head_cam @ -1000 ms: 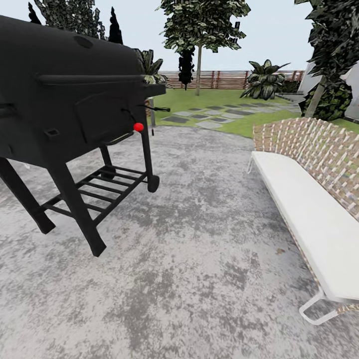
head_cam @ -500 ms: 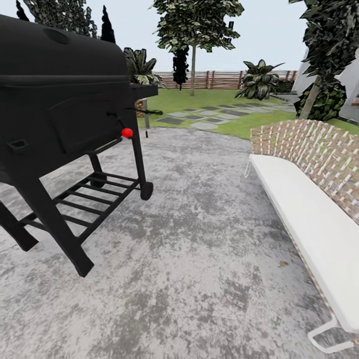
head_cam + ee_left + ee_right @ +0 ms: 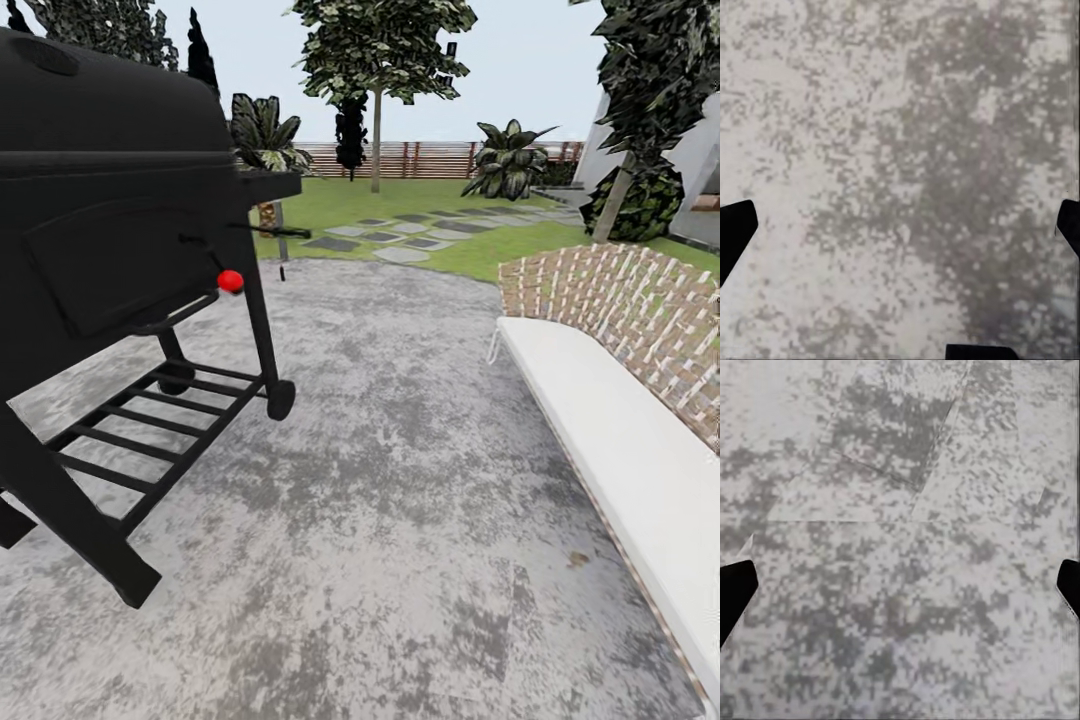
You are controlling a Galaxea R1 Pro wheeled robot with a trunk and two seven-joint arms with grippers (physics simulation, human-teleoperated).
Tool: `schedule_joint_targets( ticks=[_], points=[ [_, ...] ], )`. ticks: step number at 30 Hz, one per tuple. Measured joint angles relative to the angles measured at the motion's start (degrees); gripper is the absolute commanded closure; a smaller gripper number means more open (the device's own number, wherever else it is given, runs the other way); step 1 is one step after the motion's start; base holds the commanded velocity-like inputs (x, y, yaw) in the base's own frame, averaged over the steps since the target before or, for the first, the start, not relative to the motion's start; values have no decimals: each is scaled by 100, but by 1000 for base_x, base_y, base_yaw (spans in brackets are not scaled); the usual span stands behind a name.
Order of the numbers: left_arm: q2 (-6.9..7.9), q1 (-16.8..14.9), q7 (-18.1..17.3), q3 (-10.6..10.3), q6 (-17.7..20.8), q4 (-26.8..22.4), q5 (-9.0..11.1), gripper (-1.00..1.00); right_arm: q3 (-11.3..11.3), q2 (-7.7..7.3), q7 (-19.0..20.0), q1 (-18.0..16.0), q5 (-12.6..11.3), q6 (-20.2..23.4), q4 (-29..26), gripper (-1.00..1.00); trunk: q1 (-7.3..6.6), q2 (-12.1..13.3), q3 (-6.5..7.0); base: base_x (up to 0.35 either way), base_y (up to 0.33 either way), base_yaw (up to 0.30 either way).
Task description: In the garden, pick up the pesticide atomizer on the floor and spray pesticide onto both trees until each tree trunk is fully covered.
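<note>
Grey mottled paving (image 3: 400,480) runs between a black grill (image 3: 110,230) at left and a white bench (image 3: 620,440) at right toward the far lawn (image 3: 400,195); both jaws hang spread, empty, ready for travel.

A paved floor (image 3: 400,480) is spread across the near ground. A grill (image 3: 110,230) is placed on it at the left, and a bench (image 3: 620,400) is placed along its right edge. Behind the paving, a lawn (image 3: 440,200) with stepping stones (image 3: 400,235) is laid out. A fence (image 3: 430,158) is set at the far edge of the lawn, and a thin tree (image 3: 376,70) is seen before it.
</note>
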Motion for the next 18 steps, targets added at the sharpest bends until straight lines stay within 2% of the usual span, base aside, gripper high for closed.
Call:
schedule_joint_targets(
  ticks=[13, 18],
  points=[
    [5, 0, 2, 0, 0, 0, 0, -100, 0, 3, 0, 0, 0, 2, 7, -100, 0, 0, 0, 338, 0, -259],
    [8, 3, 5, 0, 0, 0, 0, -100, 0, 4, 0, 0, 0, 3, 9, -100, 0, 0, 0, 338, 0, -93]
  ],
)
